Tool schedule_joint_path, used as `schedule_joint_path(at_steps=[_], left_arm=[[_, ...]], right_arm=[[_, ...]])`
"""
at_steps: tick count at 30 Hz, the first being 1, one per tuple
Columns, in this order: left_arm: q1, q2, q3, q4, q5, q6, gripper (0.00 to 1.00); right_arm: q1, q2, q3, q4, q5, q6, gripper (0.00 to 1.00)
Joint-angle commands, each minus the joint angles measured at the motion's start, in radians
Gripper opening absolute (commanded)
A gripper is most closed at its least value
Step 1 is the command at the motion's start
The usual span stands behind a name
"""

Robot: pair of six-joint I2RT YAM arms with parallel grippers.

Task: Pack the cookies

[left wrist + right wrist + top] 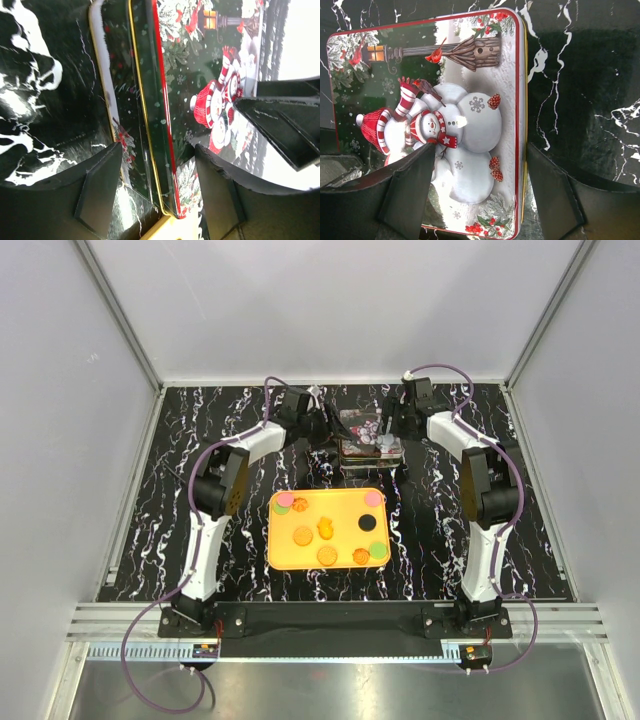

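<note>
Upper centre of top view: snowman tin (362, 432) straddled at opposite edges by left gripper (156, 160) and right gripper (481, 155), each spread wide and unclamped, with cookies (303, 536) lower down on yellow tray (345, 540); risk of tilting or jamming the lid (470, 115) through uneven pulls from the 2 sides.

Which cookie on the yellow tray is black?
The black cookie, on the right side of the yellow tray, beside the far-right corner's pink cookie. It is the only dark one.
</note>
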Motion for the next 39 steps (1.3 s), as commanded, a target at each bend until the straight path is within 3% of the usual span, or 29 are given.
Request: schedule_joint_path(at_steps=[1,10,16,18,29,39], left_arm=[[0.013,-0.064,-0.06,0.09,0.135,-0.022,0.64],[0.047,-0.152,-0.333,0.418,0.266,-0.178,0.65],[0.052,-0.167,-0.397,0.551,0.327,-0.237,0.68],[0.052,-0.17,-0.398,0.561,0.333,-0.244,0.74],[0.052,-0.213,-0.463,0.452,0.286,-0.217,0.72],[0.03,-0.166,-0.447,0.501,0.294,-0.258,0.67]], right_arm=[[0.023,-0.033,-0.004,-0.047,-0.049,-0.013,0.8],[0.006,-0.032,-0.007,-0.041,-0.063,-0.003,0.8],[0.004,-0.027,-0.006,-0.039,-0.071,0.004,0.8],[0.004,-0.026,-0.004,-0.044,-0.072,0.004,0.8],[0.001,-0.032,-0.01,-0.039,-0.071,0.001,0.8],[0.001,-0.052,-0.023,-0.035,-0.078,0.019,0.8]])
